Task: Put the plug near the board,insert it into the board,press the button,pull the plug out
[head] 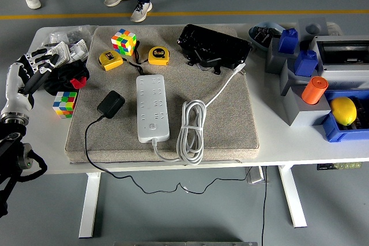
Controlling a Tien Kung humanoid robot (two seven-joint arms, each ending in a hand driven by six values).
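Observation:
A white power strip (153, 108) lies lengthwise on the grey mat (230, 125), its button near the front end. Its white cable (192, 128) is coiled to its right. A black plug adapter (110, 104) lies on the mat just left of the strip, its black cord (87, 142) running off the front edge. My left hand (36, 68) hovers at the table's left edge, left of the mat, fingers spread and holding nothing. The right arm is out of view.
Two colour cubes (123, 41) (64, 103), two yellow tape measures (157, 55), a black-and-red cloth item and a black case (212, 47) lie around the strip. Blue and grey bins (300, 84) with an orange cylinder (314, 90) and a yellow fruit (343, 110) fill the right side. People's legs stand beyond the table.

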